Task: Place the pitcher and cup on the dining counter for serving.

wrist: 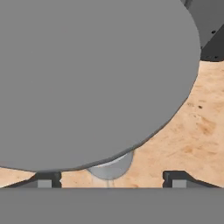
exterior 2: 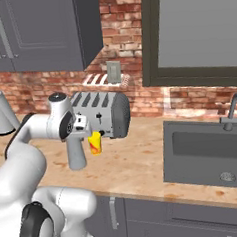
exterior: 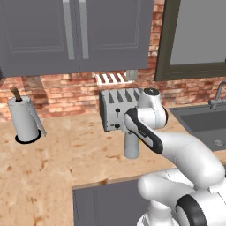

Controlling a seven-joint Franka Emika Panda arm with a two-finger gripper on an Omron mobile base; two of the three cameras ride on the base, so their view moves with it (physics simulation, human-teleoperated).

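Where the tool [wrist: 109,179] straddles the pitcher [exterior: 131,145], counter edge [exterior: 106,182] lies near.

A light wood-grain countertop [exterior: 53,163] carries a grey four-slot toaster [exterior: 115,110], slim grey pitcher [exterior: 131,145], yellow tumbler [exterior 2: 95,142] and, far left, a paper towel roll [exterior: 24,119].

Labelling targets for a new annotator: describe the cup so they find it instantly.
Start at the silver toaster against the brick wall, left of the sink. On the wooden counter just in front of it stand two things: a tall grey pitcher and, right beside it, the cup. The cup is the short yellow one with a red-orange patch.
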